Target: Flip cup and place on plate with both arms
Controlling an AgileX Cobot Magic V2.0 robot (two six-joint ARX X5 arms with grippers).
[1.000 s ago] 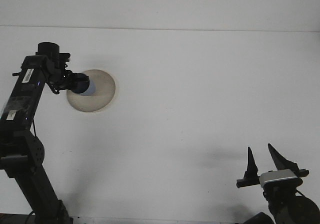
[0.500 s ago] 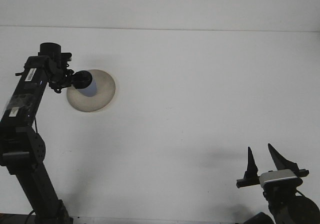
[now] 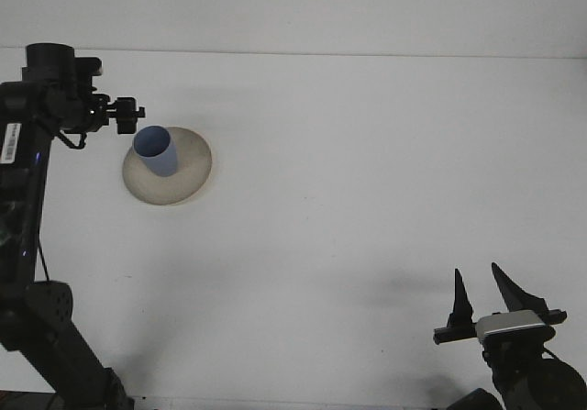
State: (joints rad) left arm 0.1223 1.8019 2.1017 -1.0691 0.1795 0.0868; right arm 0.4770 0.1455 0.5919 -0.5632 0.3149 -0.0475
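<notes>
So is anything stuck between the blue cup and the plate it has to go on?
No, nothing visible. The blue cup already stands on the plate, mouth up, and the left gripper sits just beside it, not touching.

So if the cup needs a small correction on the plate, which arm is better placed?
Left. Its tool is just beside the blue cup standing on the plate; the right tool sits far away at the table's near right corner.

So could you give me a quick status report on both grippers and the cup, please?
Left gripper clear of cup, fingers not readable. Right gripper open, empty, parked near table edge. Blue cup upright on plate, mouth up. Nothing in the way.
</notes>
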